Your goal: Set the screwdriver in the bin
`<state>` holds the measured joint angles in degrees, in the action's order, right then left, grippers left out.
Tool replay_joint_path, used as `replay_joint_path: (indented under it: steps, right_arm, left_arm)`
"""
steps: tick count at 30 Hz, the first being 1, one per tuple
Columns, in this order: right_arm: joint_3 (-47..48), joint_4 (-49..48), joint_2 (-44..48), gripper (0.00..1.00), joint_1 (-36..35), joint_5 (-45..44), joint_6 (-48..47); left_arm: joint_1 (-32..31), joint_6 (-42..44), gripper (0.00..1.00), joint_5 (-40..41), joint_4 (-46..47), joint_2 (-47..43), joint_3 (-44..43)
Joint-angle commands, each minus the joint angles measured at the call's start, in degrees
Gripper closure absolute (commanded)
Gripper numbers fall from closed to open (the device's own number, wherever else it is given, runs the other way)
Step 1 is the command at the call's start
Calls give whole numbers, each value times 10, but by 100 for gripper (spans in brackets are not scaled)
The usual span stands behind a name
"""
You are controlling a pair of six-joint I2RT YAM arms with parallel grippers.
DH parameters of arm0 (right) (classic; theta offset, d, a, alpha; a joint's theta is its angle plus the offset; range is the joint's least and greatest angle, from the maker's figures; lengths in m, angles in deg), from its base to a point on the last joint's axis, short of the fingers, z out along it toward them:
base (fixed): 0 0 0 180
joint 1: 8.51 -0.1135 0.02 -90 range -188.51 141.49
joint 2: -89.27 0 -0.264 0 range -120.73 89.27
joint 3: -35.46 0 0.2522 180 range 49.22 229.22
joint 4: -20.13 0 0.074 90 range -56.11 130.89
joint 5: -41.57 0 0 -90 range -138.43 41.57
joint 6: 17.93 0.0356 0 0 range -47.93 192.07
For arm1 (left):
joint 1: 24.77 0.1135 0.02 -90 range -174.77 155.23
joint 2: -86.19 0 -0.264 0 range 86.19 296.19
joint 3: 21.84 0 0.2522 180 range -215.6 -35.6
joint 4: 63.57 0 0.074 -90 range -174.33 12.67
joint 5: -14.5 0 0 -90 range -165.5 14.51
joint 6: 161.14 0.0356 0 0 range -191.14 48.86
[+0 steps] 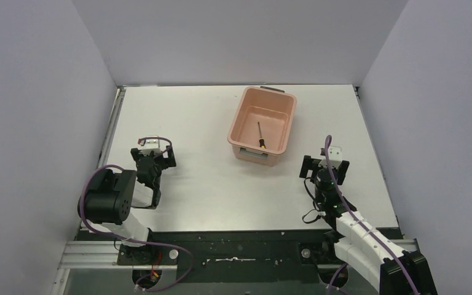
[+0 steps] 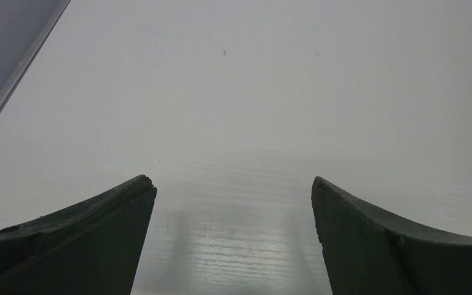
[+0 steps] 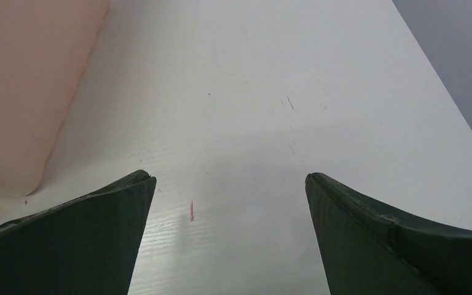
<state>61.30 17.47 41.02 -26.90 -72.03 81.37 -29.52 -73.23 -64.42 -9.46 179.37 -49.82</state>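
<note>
The screwdriver (image 1: 261, 134) lay inside the bin (image 1: 236, 118) at upper centre of the frame, its long axis nearly top to bottom, handle lowermost. The right claw (image 1: 324, 161), fingers apart and empty, sat just lower right of the bin, nearer than the left claw (image 1: 153, 150), likewise apart.

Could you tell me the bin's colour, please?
The bin is salmon pink, clearest from the top external view.

The white surface (image 1: 190, 123) before me carries the salmon-pink bin (image 1: 255, 153) toward its far side, and shows a small pink mark (image 3: 191, 211)
</note>
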Motion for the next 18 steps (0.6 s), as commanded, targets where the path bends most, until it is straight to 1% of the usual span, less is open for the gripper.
replay_joint_path:
  steps: [1, 6, 18]
  right_arm:
    - [-16, -119, 37, 0, 4, -1, -13]
    - [-27, -125, 53, 0, 3, 3, -16]
    - [-28, -122, 56, 0, 3, -5, -13]
  left_arm:
    - [3, 6, 3, -5, 15, -9, -3]
    - [3, 5, 3, -5, 15, -9, -3]
    - [3, 6, 3, -6, 13, -8, -5]
